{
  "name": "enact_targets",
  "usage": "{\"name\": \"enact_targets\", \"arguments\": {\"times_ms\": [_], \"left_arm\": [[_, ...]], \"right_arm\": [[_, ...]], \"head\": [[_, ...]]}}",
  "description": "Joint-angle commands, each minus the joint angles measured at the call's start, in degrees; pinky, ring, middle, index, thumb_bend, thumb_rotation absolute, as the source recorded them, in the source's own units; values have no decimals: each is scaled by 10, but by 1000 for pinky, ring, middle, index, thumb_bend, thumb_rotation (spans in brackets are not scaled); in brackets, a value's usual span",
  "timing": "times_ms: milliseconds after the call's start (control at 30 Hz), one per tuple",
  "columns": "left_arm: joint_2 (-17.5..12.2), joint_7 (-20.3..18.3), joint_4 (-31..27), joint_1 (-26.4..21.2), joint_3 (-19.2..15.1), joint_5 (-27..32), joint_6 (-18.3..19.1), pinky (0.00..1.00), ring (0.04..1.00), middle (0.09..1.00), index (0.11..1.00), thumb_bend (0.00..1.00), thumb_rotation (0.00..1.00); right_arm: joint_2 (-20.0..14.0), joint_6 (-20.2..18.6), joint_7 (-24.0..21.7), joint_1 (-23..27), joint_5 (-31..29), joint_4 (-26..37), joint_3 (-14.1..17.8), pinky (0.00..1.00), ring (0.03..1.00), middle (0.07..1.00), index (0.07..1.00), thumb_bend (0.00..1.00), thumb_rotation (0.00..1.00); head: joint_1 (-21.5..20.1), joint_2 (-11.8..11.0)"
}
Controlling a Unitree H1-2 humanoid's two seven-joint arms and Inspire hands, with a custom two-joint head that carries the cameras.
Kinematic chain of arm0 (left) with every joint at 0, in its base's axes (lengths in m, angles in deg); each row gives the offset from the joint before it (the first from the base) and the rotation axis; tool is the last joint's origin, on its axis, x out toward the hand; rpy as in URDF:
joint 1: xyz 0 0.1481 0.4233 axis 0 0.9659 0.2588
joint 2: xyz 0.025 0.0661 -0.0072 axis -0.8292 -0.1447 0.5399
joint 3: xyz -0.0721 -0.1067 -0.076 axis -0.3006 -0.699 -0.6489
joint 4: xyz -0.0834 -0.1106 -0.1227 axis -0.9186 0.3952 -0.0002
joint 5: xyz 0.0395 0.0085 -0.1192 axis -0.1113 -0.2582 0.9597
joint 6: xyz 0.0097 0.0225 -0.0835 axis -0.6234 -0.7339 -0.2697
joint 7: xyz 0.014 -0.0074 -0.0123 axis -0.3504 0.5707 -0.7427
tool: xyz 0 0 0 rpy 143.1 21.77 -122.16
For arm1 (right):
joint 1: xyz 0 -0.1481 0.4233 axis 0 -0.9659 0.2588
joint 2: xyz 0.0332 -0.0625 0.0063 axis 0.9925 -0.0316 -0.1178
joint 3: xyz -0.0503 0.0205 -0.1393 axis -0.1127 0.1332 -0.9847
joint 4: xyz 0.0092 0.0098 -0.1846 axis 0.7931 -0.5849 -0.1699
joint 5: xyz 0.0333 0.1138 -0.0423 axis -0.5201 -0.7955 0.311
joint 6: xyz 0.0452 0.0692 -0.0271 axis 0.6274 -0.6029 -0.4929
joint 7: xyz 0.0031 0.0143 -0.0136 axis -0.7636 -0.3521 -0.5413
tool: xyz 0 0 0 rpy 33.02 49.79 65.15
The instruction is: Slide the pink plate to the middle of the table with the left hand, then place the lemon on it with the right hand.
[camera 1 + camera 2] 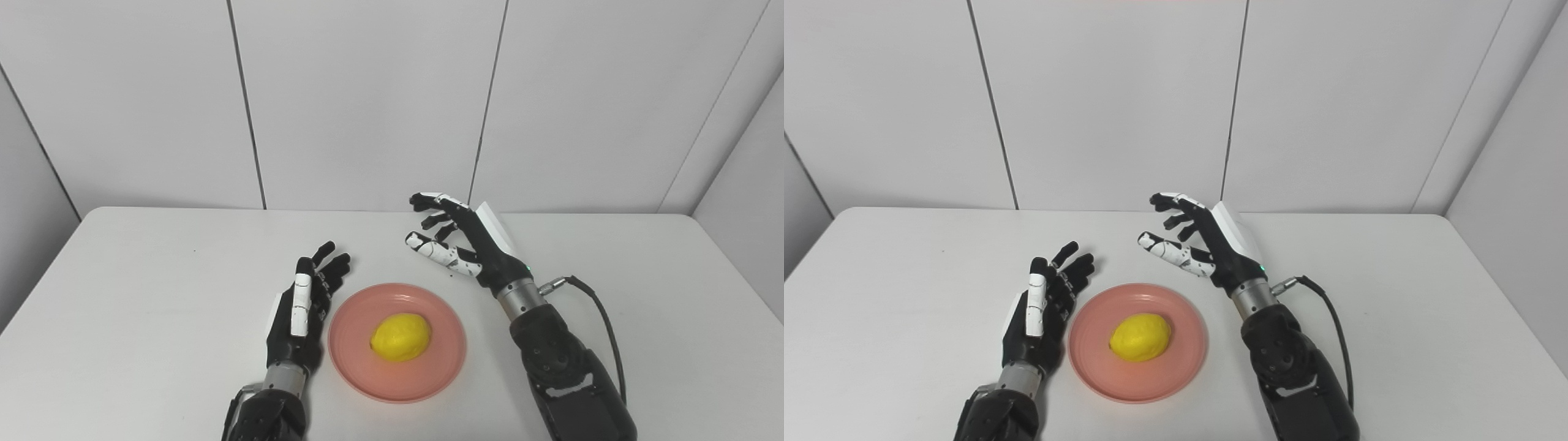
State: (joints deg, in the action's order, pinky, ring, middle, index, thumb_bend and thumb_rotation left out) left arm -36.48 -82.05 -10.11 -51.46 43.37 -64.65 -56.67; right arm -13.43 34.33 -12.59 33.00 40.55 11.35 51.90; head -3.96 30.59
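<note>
Looking at it now, the bumpy yellow lemon [400,337] sits right in the middle of the round pink plastic plate [360,367], and that plate is near the centre of the white table [122,294], toward my side. So I'd say both steps are basically done. My left hand [301,306] hovers just beside the plate's left rim, fingers straight and spread, holding nothing; can't tell if it brushes the rim. My right hand [456,242] hovers behind and right of the plate, fingers loosely curled and apart, empty too. Next move, if any, is just pulling both arms back without nudging the plate, since that lemon could roll.
</note>
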Motion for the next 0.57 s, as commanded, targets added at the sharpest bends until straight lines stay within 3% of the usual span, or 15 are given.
{"name": "enact_targets", "arguments": {"times_ms": [0,133,300,367,533], "left_arm": [[-9,12,14,-22,-5,-15,-22,958,874,844,851,884,936],[-27,27,46,-46,-13,-33,-46,980,913,896,895,874,962],[-39,38,76,-63,-24,-37,-60,1000,947,939,922,884,970],[-41,44,84,-68,-28,-41,-64,1000,964,956,932,882,962],[-39,52,99,-71,-32,-45,-78,1000,987,981,951,846,968]], "right_arm": [[16,23,22,5,-51,0,25,651,719,787,775,742,990],[47,22,28,-11,-142,-28,71,795,820,858,836,715,996],[81,10,22,-27,-255,-59,123,899,886,896,860,735,922],[85,17,28,-36,-264,-75,130,978,925,923,886,709,939],[84,78,39,-52,-258,-129,130,940,923,931,932,665,935]], "head": [[0,1],[0,2],[2,3],[2,1],[1,2]]}}
